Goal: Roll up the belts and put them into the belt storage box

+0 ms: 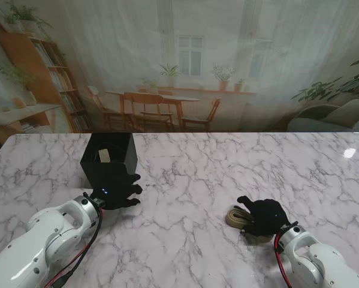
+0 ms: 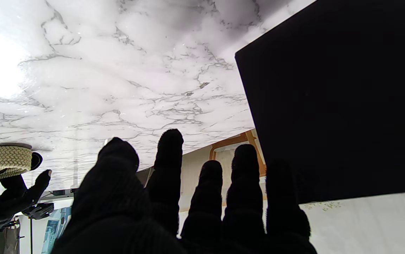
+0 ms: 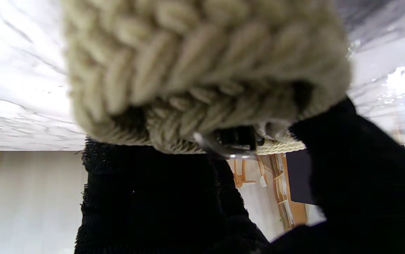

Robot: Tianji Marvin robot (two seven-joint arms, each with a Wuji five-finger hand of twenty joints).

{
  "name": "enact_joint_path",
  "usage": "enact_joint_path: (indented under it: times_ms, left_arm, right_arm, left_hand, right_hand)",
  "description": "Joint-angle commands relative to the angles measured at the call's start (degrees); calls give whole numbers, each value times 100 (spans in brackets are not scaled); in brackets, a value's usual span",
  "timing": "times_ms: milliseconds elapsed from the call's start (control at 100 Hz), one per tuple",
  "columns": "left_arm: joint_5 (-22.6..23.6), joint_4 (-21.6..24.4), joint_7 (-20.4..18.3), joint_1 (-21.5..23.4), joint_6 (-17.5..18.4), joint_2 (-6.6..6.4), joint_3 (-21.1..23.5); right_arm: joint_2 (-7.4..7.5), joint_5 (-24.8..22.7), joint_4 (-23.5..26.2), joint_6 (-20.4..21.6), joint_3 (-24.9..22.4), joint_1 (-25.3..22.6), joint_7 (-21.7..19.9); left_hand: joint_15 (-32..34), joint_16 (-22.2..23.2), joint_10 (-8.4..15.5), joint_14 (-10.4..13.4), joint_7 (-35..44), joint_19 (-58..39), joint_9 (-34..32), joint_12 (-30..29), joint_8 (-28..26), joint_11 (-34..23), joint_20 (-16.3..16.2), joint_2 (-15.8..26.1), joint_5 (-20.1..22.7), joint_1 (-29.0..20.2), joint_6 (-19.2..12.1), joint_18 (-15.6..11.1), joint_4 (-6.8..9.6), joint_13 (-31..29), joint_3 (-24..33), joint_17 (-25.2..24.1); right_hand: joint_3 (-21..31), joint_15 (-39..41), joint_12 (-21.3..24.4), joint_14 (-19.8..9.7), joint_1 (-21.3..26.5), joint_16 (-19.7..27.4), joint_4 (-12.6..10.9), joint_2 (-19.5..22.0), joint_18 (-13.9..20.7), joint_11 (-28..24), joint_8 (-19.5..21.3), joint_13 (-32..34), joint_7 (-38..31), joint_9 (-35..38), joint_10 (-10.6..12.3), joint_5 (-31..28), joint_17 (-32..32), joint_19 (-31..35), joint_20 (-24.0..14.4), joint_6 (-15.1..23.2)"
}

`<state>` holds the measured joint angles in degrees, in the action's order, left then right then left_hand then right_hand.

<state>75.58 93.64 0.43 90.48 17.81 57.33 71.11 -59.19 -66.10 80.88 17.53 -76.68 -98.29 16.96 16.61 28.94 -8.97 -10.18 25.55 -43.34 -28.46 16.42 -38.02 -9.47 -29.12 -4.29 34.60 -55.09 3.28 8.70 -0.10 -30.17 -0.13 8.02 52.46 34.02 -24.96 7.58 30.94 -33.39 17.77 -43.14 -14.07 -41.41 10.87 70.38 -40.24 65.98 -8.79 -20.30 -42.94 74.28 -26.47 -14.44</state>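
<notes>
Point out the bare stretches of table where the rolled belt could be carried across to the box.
Bare marble lies between the left robot hand and the right robot hand, and across the table farther from me. It is crowded only at the black belt storage box, with the left hand against it, and at the braided belt under the right hand.

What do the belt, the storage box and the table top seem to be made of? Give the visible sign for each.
Belt: braided cream cord, perhaps cotton; woven strands show.
Storage box: matte black, material unclear.
Table top: glossy grey-veined marble look; possibly laminate.
</notes>
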Motion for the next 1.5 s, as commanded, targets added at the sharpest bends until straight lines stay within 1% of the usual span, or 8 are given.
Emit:
enact_joint_path:
  times_ms: [0, 230, 380, 560, 1070, 1220, 1400, 1490]
  left_arm:
    - [-12, -11, -88, -9, 6, 6, -22]
    - [-7, -11, -87, -9, 8, 6, -21]
    - [-12, -14, -97, -14, 8, 6, -28]
    - [-45, -26, -121, -36, 0, 8, -61]
    - [-223, -77, -301, -183, 27, 11, -273]
    - [-216, -79, -279, -168, 24, 11, -252]
    - [-211, -85, -268, -175, 19, 11, -260]
    - [-208, -93, -264, -183, 22, 10, -268]
  right_arm:
    - [4, -14, -31, -115, 36, -29, -61]
    - [-15, 40, -16, -250, 45, -53, -69]
    - [-25, 117, -1, -147, -9, -79, -104]
    - [-12, 136, -26, 106, -37, -58, -145]
    - [-12, 343, -53, 490, 511, 458, -372]
    - [3, 278, -153, 431, 619, 543, -308]
    - [13, 171, -126, 193, 597, 468, -274]
    - [3, 213, -126, 113, 595, 451, -311]
  left_hand:
    - [-144, -7, -45, -83, -60, 144, 227, 3, 29, 55, -35, 175, 120, 119, 17, 220, -98, 122, -78, -105]
    - [-143, -6, -42, -84, -63, 148, 228, 3, 29, 56, -35, 175, 126, 120, 25, 220, -98, 121, -78, -107]
    - [-141, -5, -46, -83, -66, 145, 221, 4, 29, 53, -37, 171, 120, 112, 16, 223, -98, 119, -76, -102]
    - [-143, -6, -49, -84, -152, 142, 224, 5, 78, 53, -39, 224, 9, 154, 76, 223, -97, 121, -85, -98]
    - [-142, -6, -54, -107, -1053, 118, 187, 0, 883, 63, -49, 350, -422, 452, 383, 230, -68, 98, -120, -73]
    - [-140, -5, -54, -102, -1093, 118, 189, 1, 909, 67, -48, 343, -410, 455, 386, 229, -67, 90, -115, -72]
    - [-145, -7, -49, -113, -1135, 129, 182, 2, 935, 67, -43, 338, -419, 453, 416, 227, -67, 96, -111, -82]
    - [-142, -6, -46, -104, -1155, 132, 180, 2, 950, 66, -42, 339, -410, 455, 432, 229, -67, 87, -112, -81]
  right_hand:
    - [473, 581, -468, -818, 713, -299, -282, -334, 242, -1018, -10, 349, -5, 216, 999, -387, -62, -133, 101, -141]
    - [816, 659, -916, -808, 542, -401, -320, -80, 154, -1009, 847, 403, -515, 246, 1074, -1516, -90, -136, 111, 820]
    - [911, 825, -1111, -804, 646, -529, -283, 100, 214, -1277, 805, 5, 54, -158, 1180, -450, 373, -141, -46, 1730]
    - [983, 738, -1129, -897, 685, -427, -266, -63, 290, -1325, 399, -237, 308, -320, 1344, 616, 599, -353, 32, 313]
    - [639, 639, -1099, -837, 215, -326, -249, 32, 201, -1276, 136, -344, 295, -494, 1253, 628, 681, -403, 101, 278]
    - [390, 598, -1117, -772, -387, -269, -827, -499, 161, -1260, -103, -448, 490, -602, 1172, 691, 810, -401, 73, -59]
    - [654, 558, -1178, -737, -249, -224, -802, -878, 154, -1384, -128, -467, 448, -509, 1159, -256, 748, -477, 181, -99]
    - [468, 657, -1267, -752, 302, -243, -334, -755, 79, -1549, 33, -318, 233, -266, 1269, -917, 571, -427, 264, 116]
